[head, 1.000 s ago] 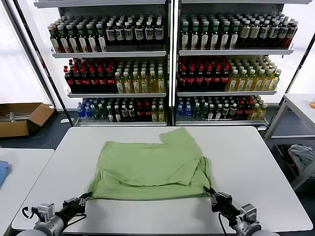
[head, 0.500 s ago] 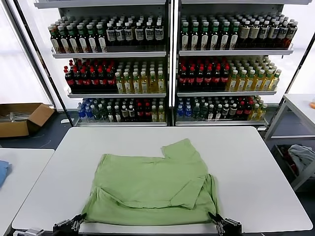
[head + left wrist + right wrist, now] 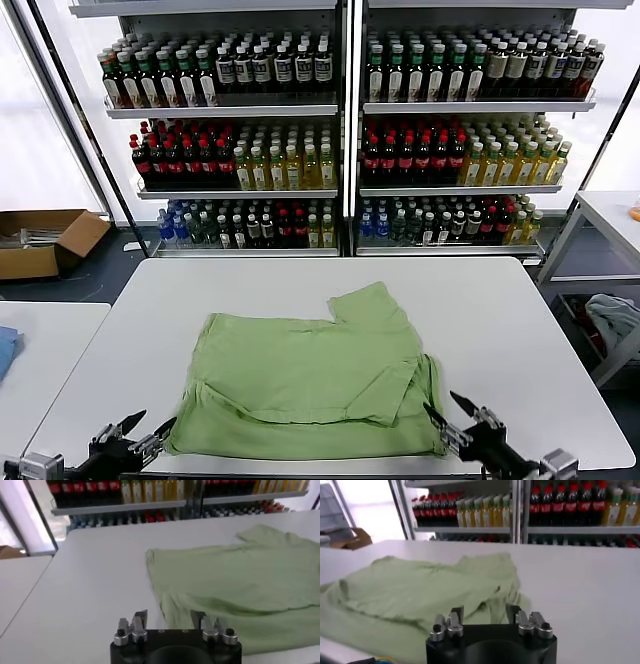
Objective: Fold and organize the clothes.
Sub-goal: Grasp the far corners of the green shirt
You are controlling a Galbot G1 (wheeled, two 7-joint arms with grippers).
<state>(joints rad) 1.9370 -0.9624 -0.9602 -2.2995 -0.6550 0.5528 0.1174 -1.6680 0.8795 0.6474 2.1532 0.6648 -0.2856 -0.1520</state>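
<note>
A: What is seen from the head view?

B: A light green shirt (image 3: 312, 382) is laid flat and partly folded on the white table (image 3: 520, 340), toward its near edge, with one sleeve pointing away toward the shelves of bottles (image 3: 345, 130). The left gripper (image 3: 135, 437) is placed at the shirt's near left corner, fingers spread apart, nothing held between them. The right gripper (image 3: 452, 412) is placed at the near right corner, likewise spread and empty.

A: And from the left wrist view?

B: The left gripper (image 3: 169, 621) is shown with its fingers parted above the table (image 3: 90, 575). The shirt (image 3: 235, 575) is spread just beyond one finger; whether its hem is touched cannot be told.

A: From the right wrist view?

B: The right gripper (image 3: 484, 616) is shown with its fingers held apart, and no cloth is clamped. The shirt (image 3: 415, 595) is seen lying rumpled just ahead of it, on the table (image 3: 580, 585).
</note>
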